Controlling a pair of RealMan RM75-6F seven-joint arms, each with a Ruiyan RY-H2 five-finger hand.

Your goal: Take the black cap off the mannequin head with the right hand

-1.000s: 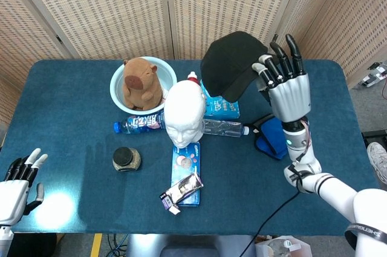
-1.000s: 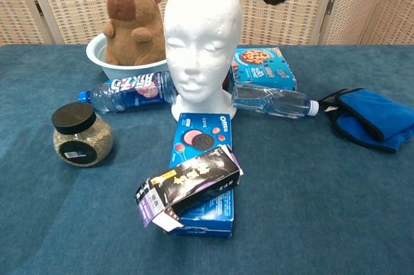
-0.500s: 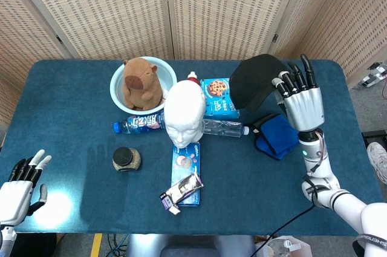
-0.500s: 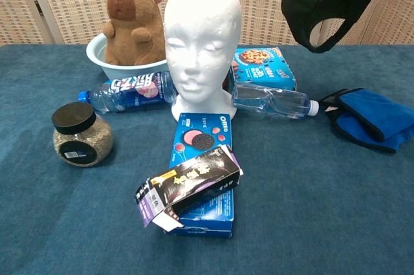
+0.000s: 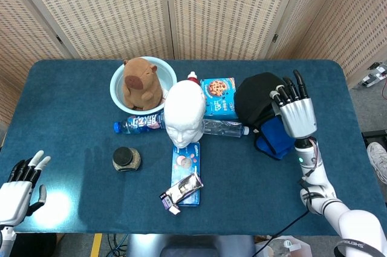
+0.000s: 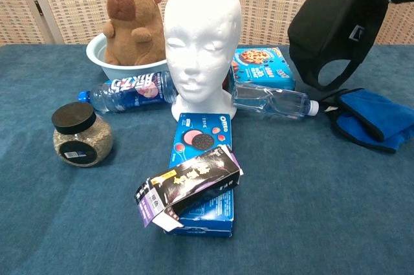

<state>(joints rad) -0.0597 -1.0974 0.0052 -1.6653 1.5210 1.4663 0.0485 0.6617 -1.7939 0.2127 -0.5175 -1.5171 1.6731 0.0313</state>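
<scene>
We see a dark blue cloth-covered table (image 5: 72, 118) as the largest thing, with everything else spread across its middle and right part. Our right hand (image 5: 295, 110), silver with black fingers, is raised over the right side of the table, and its fingers grip the black fabric cap (image 5: 257, 101). The cap is off the white foam mannequin head (image 5: 184, 112), which stands bare and upright at the centre; in the chest view the cap (image 6: 333, 32) hangs in the air to the right of the head, above the folded blue cloth with black trim (image 6: 372, 116). Our left hand (image 5: 18, 184) sits at the near left corner, well apart from all the objects, holding nothing with its fingers apart.

On the far left side of the head we see a brown plush capybara (image 5: 142, 81) sitting in a pale round bowl (image 5: 118, 84). A blue cookie box (image 5: 217, 97) lies on the far right side of the head, just beside the cap. A flat blue Oreo packet (image 6: 197, 139) lies in front of the head, and a dark carton with an open flap (image 6: 187, 184) rests tilted on its near end. A blue-labelled plastic bottle (image 5: 138, 124) lies on its side left of the head, and a clear plastic bottle (image 5: 224, 127) lies on its side to the right. A small round glass jar with a black lid (image 5: 126, 159) stands near left of the head, apart from the rest
</scene>
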